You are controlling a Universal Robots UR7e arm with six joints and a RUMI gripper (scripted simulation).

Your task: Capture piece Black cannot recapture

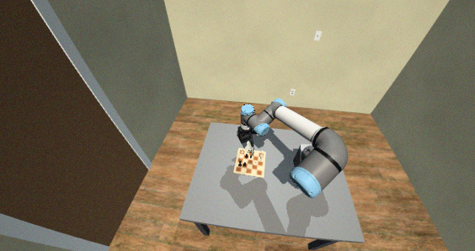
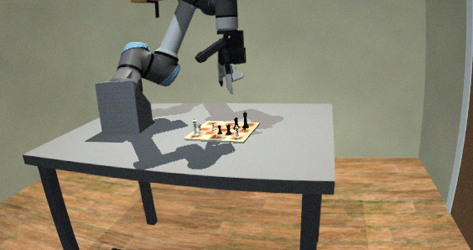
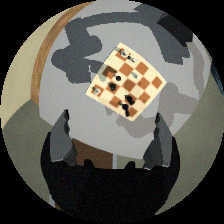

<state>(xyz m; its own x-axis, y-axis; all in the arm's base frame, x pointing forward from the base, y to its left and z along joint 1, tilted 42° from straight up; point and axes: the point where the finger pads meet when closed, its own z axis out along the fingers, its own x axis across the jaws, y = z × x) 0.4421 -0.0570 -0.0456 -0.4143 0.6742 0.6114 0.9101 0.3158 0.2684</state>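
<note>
A small chessboard (image 2: pixel 222 131) lies on the grey table, also seen in the top view (image 1: pixel 250 162) and the wrist view (image 3: pixel 126 83). Several black pieces (image 2: pixel 236 123) stand toward its right half in the exterior view, with a tall black one (image 2: pixel 245 120) at the far right corner. White pieces (image 2: pixel 195 127) stand at the left end, and one white piece (image 2: pixel 236 132) stands near the front edge. My gripper (image 2: pixel 226 83) hangs open and empty well above the board's far side, fingers pointing down. In the wrist view both fingers frame the board from above.
The arm's grey base block (image 2: pixel 122 107) stands on the table's back left. The arm reaches over from there. A wooden shelf (image 2: pixel 152 0) hangs on the back wall. The table edges lie far from the board on all sides.
</note>
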